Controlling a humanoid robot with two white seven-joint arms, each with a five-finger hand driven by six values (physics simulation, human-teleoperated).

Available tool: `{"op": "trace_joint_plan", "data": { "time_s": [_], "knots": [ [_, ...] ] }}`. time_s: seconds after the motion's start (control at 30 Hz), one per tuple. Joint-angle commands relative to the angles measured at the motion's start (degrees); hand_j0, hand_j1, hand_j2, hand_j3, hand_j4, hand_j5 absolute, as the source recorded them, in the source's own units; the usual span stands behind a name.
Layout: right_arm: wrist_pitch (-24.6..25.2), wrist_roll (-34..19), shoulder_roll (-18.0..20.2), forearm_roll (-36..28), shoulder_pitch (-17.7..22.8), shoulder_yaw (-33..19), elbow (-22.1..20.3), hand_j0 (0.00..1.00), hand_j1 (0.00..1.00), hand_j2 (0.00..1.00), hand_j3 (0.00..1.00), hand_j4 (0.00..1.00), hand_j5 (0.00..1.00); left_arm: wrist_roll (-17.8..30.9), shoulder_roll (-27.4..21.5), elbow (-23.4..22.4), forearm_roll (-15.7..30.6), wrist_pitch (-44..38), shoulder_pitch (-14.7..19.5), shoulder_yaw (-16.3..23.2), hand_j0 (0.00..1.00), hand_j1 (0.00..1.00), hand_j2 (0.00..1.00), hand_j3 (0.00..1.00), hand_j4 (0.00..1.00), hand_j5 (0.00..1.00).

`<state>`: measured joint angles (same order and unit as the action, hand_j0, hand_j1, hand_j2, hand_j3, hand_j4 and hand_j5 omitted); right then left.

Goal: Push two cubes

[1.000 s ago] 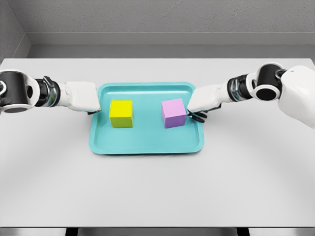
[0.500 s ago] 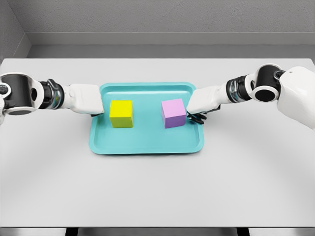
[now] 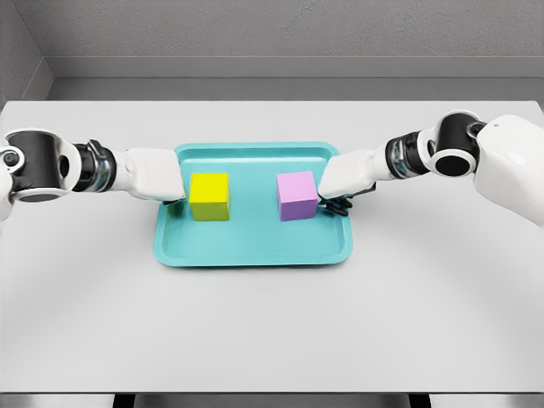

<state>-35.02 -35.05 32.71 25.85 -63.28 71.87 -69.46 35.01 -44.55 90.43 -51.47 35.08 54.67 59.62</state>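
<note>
The yellow cube (image 3: 209, 196) and purple cube (image 3: 297, 195) are sitting apart on the teal tray (image 3: 252, 249), so each hand is taking the outer face. The left hand (image 3: 161, 177) and right hand (image 3: 338, 185) are flanking them to drive them inward; whether their fingers are curled or spread, I cannot tell
</note>
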Motion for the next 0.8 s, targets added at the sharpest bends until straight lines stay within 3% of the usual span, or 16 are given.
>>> {"op": "trace_joint_plan", "data": {
  "time_s": [0.0,0.77],
  "knots": [
    [0.02,0.05,-0.01,-0.01,0.0,0.2,-0.06,0.14,0.14,0.14,0.14,0.14,0.14,-0.01,0.08,0.01,-0.12,-0.08,0.0,-0.11,0.42,0.42,0.42,0.42,0.42,0.42],
    [0.02,0.05,0.16,-0.01,-0.09,0.82,-0.76,0.14,0.14,0.14,0.14,0.14,0.14,-0.01,1.13,0.1,-1.09,-0.08,0.26,-0.11,0.44,0.44,0.44,0.44,0.44,0.44]
  ]
}}
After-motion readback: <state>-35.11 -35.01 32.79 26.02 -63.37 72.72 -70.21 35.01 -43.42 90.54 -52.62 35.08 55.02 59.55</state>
